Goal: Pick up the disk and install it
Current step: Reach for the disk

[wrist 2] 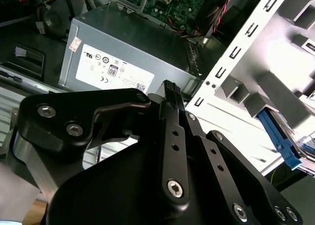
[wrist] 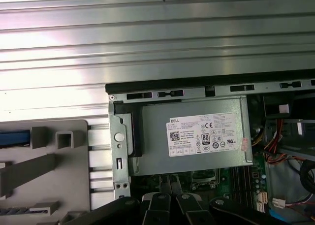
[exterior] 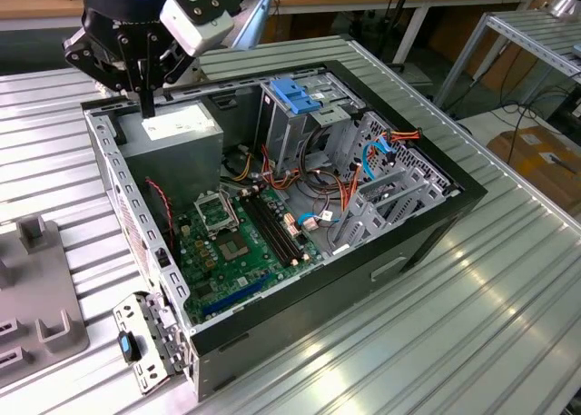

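Black multi-link claw [exterior: 145, 104] hangs over the back corner of the open black computer case [exterior: 300, 311]. The case sits with its open side up on the ribbed metal bench [exterior: 472, 342].

Claw state: clenched, fingers pressed together with nothing between them. This reads the same in the second wrist view [wrist 2: 170, 87] and the first wrist view [wrist: 174, 199].

Fingertips sit just above the grey power-supply box with a white label [exterior: 177, 129], near the case wall. I cannot tell whether they touch it. The box fills that corner of the case in both wrist views [wrist 2: 123, 62] [wrist: 197, 136].

Inside the case, the green motherboard [exterior: 236, 247] lies flat on the floor. The metal cage with a blue plastic top [exterior: 298, 95] stands at the far side.

Disk [wrist: 15, 138]: seen as the blue plastic edge of its carrier, seated in a slot of the grey slotted fixture [wrist: 54, 171]. The fixture rests on the bench outside the case. The drive body itself is partly hidden. The same blue edge appears in the second wrist view [wrist 2: 275, 136]. In the exterior view the fixture [exterior: 41, 292] lies at the exterior view's left of the case. The disk is well apart from the claw and not gripped.
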Available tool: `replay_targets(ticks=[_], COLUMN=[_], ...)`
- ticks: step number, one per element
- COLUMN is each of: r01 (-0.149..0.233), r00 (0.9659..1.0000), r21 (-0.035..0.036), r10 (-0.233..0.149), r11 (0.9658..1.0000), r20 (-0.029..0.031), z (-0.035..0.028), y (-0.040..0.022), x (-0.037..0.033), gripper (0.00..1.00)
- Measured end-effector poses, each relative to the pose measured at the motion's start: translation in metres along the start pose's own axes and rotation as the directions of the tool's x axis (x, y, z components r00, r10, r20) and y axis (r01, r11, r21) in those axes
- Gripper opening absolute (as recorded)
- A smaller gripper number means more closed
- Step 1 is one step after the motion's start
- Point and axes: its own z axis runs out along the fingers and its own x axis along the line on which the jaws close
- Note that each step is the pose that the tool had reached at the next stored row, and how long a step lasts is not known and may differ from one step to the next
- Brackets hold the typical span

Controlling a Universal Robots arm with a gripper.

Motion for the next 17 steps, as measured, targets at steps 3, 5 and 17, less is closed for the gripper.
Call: replay_targets(ticks=[3,5,17], r01=[0.000,0.000,0.000], r00=[1.0000,1.0000,1.0000], r21=[0.0001,0.0000,0.0001], r10=[0.000,0.000,0.000], r11=[1.0000,1.0000,1.0000], r20=[0.0000,0.0000,0.0000], z=[0.0000,0.0001,0.0003], y=[-0.0002,-0.0003,-0.0010], x=[0.0022,0.0034,0.0123], gripper=[0.11,0.11,0.11])
